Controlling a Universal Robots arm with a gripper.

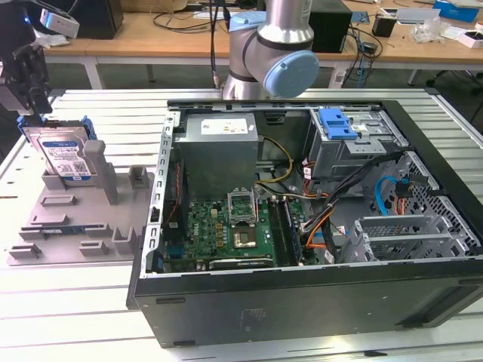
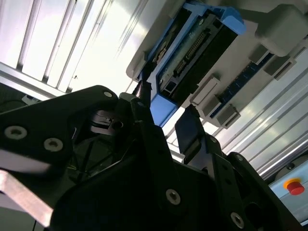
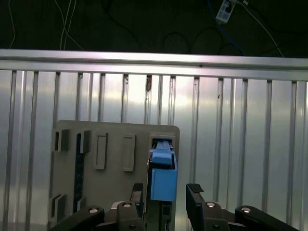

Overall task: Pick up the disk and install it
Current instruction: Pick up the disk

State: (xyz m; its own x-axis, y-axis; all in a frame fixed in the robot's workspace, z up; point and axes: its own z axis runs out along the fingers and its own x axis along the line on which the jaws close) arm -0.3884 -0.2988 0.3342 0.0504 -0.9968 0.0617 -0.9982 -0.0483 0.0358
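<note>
The disk (image 1: 68, 154) stands on edge in a slot of the grey holder (image 1: 75, 219) at the exterior view's left, its white-and-blue label showing and blue rails on its edges. My gripper (image 1: 34, 113) hangs right above the disk's upper end. In both wrist views the two black fingers stand either side of the disk's blue rail (image 3: 162, 178). In the first wrist view the gripper (image 3: 166, 192) is open, with a gap between one finger (image 3: 195, 192) and the rail. In the second wrist view, the disk (image 2: 192, 48) shows its circuit-board side beyond the gripper (image 2: 166, 120).
An open computer case (image 1: 302, 302) lies on the slatted metal table (image 1: 453, 121), with motherboard (image 1: 226, 226), power supply (image 1: 219, 147), cables and metal drive cages (image 1: 400, 237). A blue latch (image 1: 336, 124) sits on the far cage. The arm's base (image 1: 264, 53) rises behind the case.
</note>
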